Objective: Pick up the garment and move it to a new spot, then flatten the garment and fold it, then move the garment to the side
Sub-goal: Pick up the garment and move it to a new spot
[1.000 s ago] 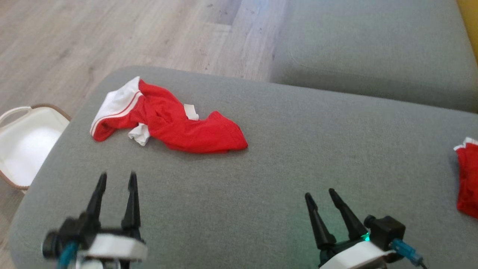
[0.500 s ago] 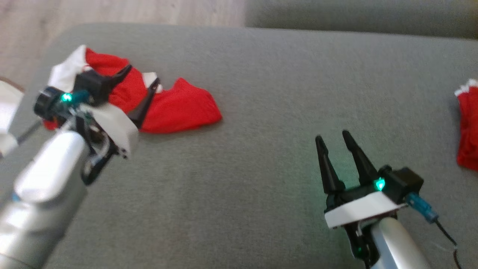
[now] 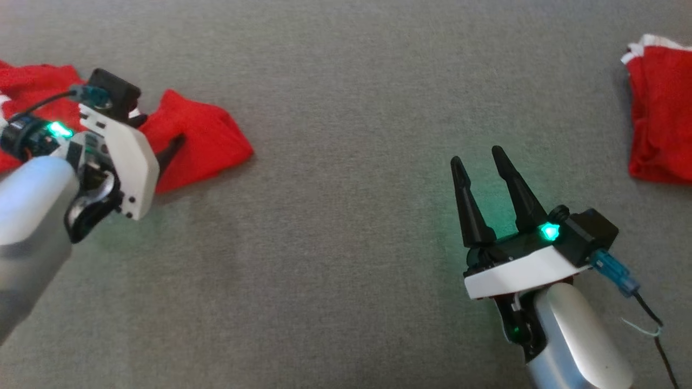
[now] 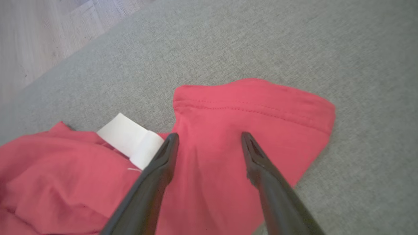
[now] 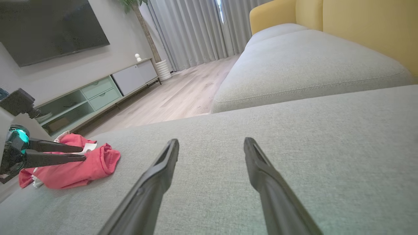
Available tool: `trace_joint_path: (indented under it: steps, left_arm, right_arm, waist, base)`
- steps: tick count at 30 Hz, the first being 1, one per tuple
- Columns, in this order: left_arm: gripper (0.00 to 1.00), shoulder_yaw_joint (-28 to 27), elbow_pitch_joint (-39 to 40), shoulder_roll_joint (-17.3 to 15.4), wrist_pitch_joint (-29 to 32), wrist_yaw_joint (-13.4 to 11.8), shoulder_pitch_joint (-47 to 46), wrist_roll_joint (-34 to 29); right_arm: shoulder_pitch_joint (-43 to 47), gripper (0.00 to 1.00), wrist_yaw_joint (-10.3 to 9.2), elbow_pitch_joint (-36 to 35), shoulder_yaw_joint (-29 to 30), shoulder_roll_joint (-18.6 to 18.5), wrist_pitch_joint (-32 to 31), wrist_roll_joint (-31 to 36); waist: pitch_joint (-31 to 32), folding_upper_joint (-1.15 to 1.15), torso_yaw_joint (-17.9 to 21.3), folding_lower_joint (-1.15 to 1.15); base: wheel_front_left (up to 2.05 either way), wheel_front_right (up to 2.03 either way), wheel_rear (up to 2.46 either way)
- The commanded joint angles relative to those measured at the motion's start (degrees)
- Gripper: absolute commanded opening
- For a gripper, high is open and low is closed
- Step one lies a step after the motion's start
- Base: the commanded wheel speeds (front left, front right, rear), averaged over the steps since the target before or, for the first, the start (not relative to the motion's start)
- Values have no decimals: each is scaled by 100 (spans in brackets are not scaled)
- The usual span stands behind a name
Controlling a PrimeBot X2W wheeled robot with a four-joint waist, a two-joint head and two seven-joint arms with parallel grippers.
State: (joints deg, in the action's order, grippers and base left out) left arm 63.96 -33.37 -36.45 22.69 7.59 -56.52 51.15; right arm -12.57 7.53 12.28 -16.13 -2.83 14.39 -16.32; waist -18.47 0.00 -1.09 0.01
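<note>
Two hands stand wide open: the left hand (image 4: 209, 138) hangs over the crumpled red garment (image 4: 251, 111) at the left end of the grey sofa cushion (image 3: 335, 243), seemingly to pinch it, while the right hand (image 3: 476, 158) hovers well apart, empty.

Your left gripper (image 3: 154, 135) is hanging over the red garment (image 3: 205, 135) on the grey cushion (image 3: 346, 81); your right gripper (image 3: 477, 156) is hovering, fingers (image 3: 467, 205) apart, and another red cloth (image 3: 659, 124) is lying far right.
</note>
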Motion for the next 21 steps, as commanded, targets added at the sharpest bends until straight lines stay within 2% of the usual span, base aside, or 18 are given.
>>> trace_joint_path:
  steps: [1,5,10,11,12,16,21]
  left_arm:
    - [100,-93,-64,-332,27,-10,-418,96]
    - [100,143,-289,-341,122,-10,-509,295]
    - [100,453,-364,-302,727,-10,-461,1022]
    - [37,513,-313,-306,849,-10,-461,1135]
    - [0,552,-253,-314,909,-10,-474,1230]
    - [0,634,-48,-346,495,-10,-633,1274]
    - [0,685,-38,-295,-982,-10,-988,709]
  right_arm:
    - [-143,100,-4,-223,-129,-5,61,7]
    - [-151,100,-4,-231,-129,-5,61,21]
    - [-151,100,-4,-223,-74,-5,61,52]
    - [-149,100,-4,-219,-57,-5,61,55]
    - [-147,100,-4,-214,-41,-5,61,59]
    - [-143,100,-4,-196,-11,-5,61,61]
    - [-135,100,-4,-144,-61,-5,61,17]
  waist:
    - [-111,0,123,-1]
    - [-146,0,173,-1]
    - [-127,0,206,-1]
    - [-117,0,200,-1]
    - [-106,0,191,-1]
    - [-31,0,135,-1]
    - [153,0,86,-1]
  base:
    - [0,0,0]
    - [0,0,0]
    - [0,0,0]
    - [0,0,0]
    - [0,0,0]
    - [0,0,0]
    - [0,0,0]
